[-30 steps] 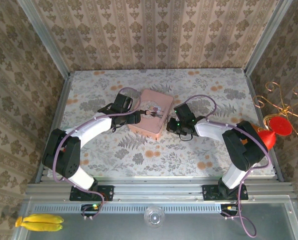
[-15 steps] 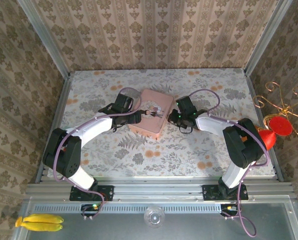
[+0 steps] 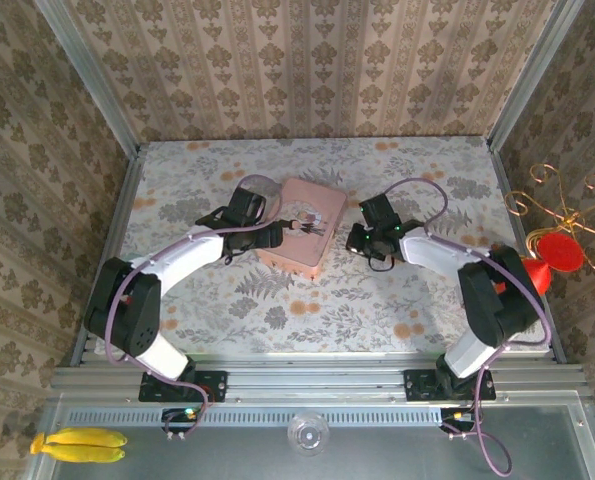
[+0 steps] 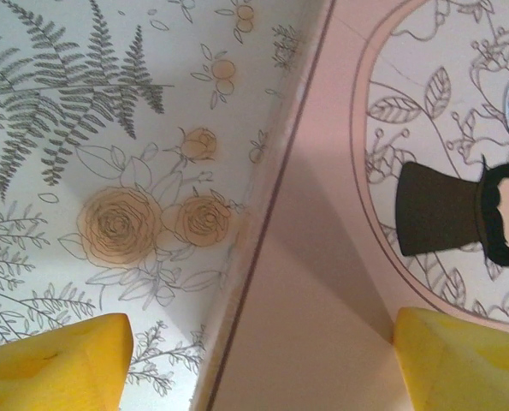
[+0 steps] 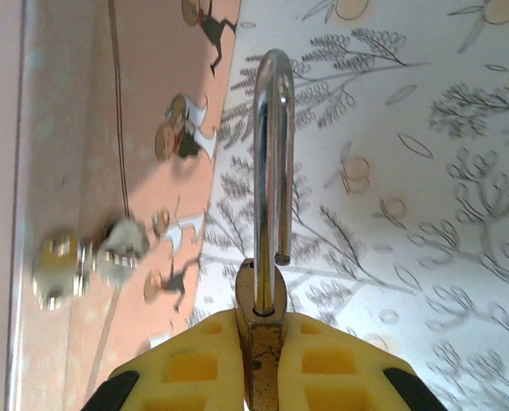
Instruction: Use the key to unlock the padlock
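Looking down from the top view, found the pink tin (image 3: pixel 302 243) sitting mid-worktop (image 3: pixel 397 300), with an arm reaching in from either side. Spotted the left gripper (image 3: pixel 274 233) right at the tin's left edge, jaws spread wide with nothing between them. Confirmed that up close on the left wrist view: saw one yellow pad (image 4: pixel 57 360) over the flowered worktop and the other over the tin's lid, straddling the rim and gripping nothing. Caught the right gripper (image 3: pixel 357 240) just off the tin's right side. Saw on the right wrist view the padlock (image 5: pixel 263 338) pinched by its brass body between the yellow pads, jaws pressed in tight on it. Noted the silvery shackle (image 5: pixel 271 128) standing straight out ahead of the fingers, long leg seated in the body, short leg's tip hanging clear of it, so open and not latched. Placed the padlock above the patterned worktop, beside the tin's wall; could not tell whether touching the tin. Picked out no key, only the tin's blurred silvery clasp on its side wall, left of the shackle and clear of both grippers' pads. Made out only the printed picture on the lid from above, between the two grippers.
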Available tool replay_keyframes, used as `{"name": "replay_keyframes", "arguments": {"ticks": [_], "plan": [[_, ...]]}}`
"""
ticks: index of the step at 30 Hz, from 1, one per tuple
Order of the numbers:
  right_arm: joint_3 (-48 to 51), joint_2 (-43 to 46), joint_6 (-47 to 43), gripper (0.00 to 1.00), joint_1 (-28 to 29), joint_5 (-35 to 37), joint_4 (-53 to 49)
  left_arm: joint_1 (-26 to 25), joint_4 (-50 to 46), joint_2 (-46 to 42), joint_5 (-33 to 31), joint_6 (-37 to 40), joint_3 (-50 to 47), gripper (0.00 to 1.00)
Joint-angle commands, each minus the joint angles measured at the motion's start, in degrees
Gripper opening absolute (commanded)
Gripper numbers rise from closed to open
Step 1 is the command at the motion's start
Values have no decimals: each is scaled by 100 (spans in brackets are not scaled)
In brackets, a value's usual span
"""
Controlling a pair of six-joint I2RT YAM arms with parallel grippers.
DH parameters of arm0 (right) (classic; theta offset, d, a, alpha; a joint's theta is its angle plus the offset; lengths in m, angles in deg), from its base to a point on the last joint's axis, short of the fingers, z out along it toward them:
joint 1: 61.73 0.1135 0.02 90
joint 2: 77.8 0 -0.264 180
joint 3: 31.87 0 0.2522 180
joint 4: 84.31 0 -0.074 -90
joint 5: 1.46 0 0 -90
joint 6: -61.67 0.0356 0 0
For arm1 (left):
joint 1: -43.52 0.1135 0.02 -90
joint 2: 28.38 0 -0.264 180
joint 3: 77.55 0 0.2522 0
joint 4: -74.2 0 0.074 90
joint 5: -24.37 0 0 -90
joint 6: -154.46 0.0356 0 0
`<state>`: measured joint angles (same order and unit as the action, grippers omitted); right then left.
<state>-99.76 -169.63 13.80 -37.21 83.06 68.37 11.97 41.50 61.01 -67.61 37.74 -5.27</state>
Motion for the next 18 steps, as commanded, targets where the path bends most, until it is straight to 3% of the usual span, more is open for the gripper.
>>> {"name": "replay_keyframes", "arguments": {"ticks": [1, 8, 18], "plan": [[192, 562, -604, 8, 235, -87, -584, -79, -354, -577, 351, 151, -216, 82], [848, 1167, -888, 8, 772, -303, -778, -97, -117, -1922, 169, 573, -1188, 83], [1253, 841, -1005, 9, 1365, -328, -515, -88, 349, -3777, -64, 861, -2638, 83]]}}
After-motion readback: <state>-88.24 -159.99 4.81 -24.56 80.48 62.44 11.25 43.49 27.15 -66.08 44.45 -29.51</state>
